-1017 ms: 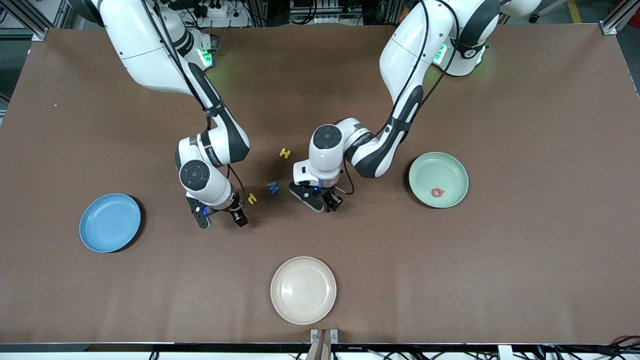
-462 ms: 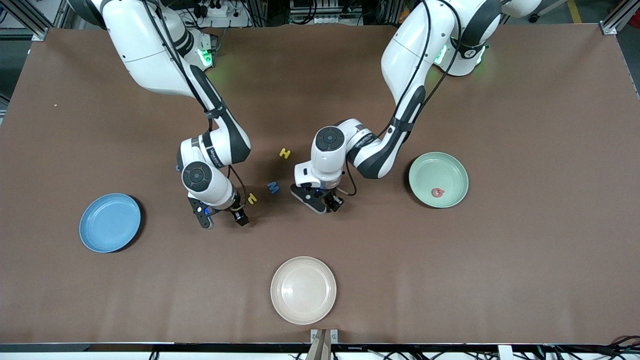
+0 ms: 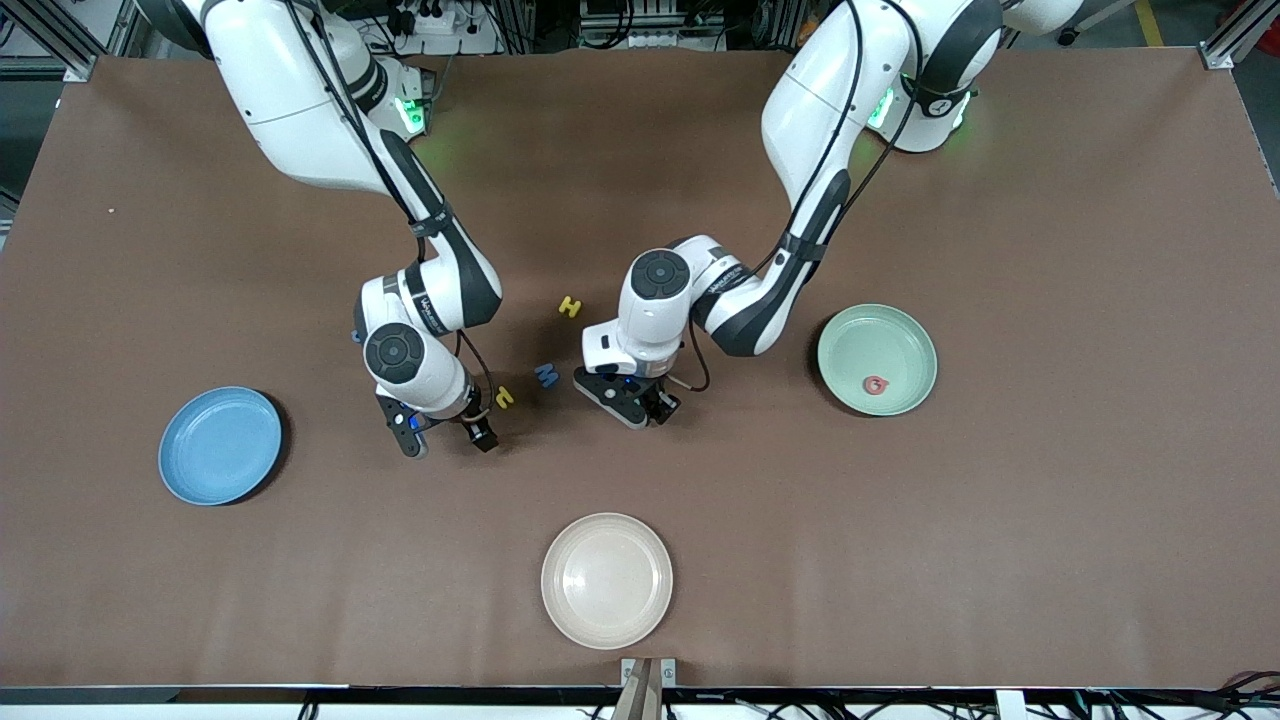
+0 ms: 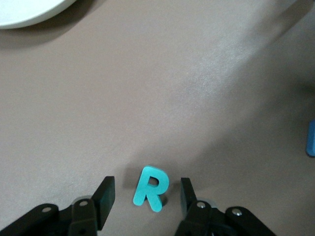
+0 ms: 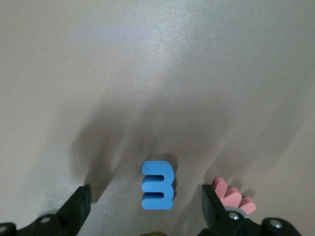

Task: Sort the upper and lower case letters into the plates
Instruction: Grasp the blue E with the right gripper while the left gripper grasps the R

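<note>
In the left wrist view a teal letter R [image 4: 151, 188] lies flat on the table between the fingers of my left gripper [image 4: 145, 191], which is open and not touching it. My left gripper [image 3: 633, 403] hangs low over the table's middle. My right gripper [image 5: 146, 196] is open around a blue letter [image 5: 158, 185], with a pink letter [image 5: 231, 196] by one finger. My right gripper [image 3: 443, 432] is low between the blue plate [image 3: 220, 445] and a yellow letter [image 3: 505, 397]. A blue M [image 3: 546, 375] and a yellow H [image 3: 570, 307] lie between the arms. The mint green plate [image 3: 860, 345] holds a red letter [image 3: 877, 385].
A cream-white plate [image 3: 607, 580] sits near the table's front edge, nearer to the front camera than both grippers; its rim [image 4: 29, 12] shows in the left wrist view. Bare brown tabletop lies around all three plates.
My left gripper has shifted slightly toward the right arm's end of the table and its jaws have narrowed a little. The right gripper has barely moved.
</note>
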